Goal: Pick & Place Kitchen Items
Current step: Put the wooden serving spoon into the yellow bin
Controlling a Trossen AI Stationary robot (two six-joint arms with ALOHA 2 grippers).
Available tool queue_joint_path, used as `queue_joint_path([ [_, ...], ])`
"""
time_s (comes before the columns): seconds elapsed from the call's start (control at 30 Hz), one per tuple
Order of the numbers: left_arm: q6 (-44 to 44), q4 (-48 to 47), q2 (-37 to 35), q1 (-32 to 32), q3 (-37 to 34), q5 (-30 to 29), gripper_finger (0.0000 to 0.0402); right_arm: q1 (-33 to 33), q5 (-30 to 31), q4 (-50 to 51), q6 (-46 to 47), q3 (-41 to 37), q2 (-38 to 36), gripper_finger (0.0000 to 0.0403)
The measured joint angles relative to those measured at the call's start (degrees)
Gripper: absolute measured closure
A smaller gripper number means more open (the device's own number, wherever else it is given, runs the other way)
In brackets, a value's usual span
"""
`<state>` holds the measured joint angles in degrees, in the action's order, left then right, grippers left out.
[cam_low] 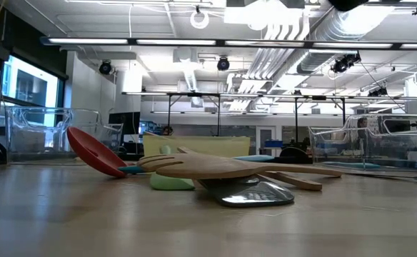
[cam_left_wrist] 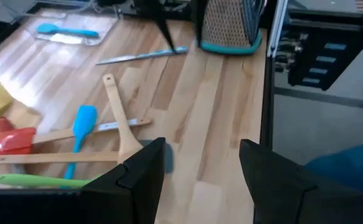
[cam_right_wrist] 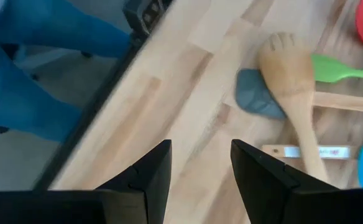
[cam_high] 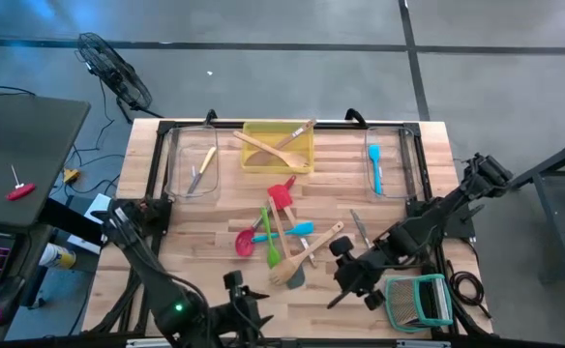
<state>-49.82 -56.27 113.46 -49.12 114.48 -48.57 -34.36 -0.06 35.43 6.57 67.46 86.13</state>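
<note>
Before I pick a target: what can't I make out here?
- High view: the pile overlaps, so which utensil lies on top is unclear.
- Low view: a wooden spoon hides what's behind; neither hand shows.
- High view: items in the left bin are too small to identify.

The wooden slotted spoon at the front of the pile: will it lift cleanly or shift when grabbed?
The wooden slotted spoon looks rigid and probably light. Its head rests on a grey spatula blade and its long handle crosses other utensils, so it may rock or drag neighbours when lifted. The smooth, narrow handle could pivot between the fingers unless gripped near the middle.
</note>
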Motion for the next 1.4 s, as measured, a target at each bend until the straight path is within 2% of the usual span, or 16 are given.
queue_joint_path([
  [0.13,0.02,5.49,0.06,0.00,-3.67,-1.55,0.0202,1.44,-0.05,-0.94,-4.52,0.07,2.36,0.0245],
  [0.43,-0.09,9.44,0.04,-0.02,-6.55,-6.24,0.0202,4.97,0.57,-2.83,-10.70,0.04,10.71,0.0245],
  [0.63,-0.01,9.87,-0.01,0.02,-8.14,-8.75,0.0202,6.65,6.93,-5.64,-16.07,0.02,16.03,0.0245],
  [0.83,1.16,8.92,-0.01,1.28,-9.33,-10.18,0.0202,9.54,8.36,-7.44,-19.72,0.02,18.91,0.0245],
  [1.0,1.96,6.61,-0.01,3.42,-9.40,-10.44,0.0202,11.99,12.26,-8.22,-20.15,-0.02,19.30,0.0245],
  [1.17,1.98,4.26,-0.01,4.79,-9.40,-10.34,0.0202,13.79,11.43,-9.44,-20.43,-0.02,19.30,0.0245],
  [1.4,1.96,3.65,-0.01,4.87,-9.40,-9.75,0.0202,14.03,7.16,-11.19,-22.04,-0.02,19.30,0.0245],
])
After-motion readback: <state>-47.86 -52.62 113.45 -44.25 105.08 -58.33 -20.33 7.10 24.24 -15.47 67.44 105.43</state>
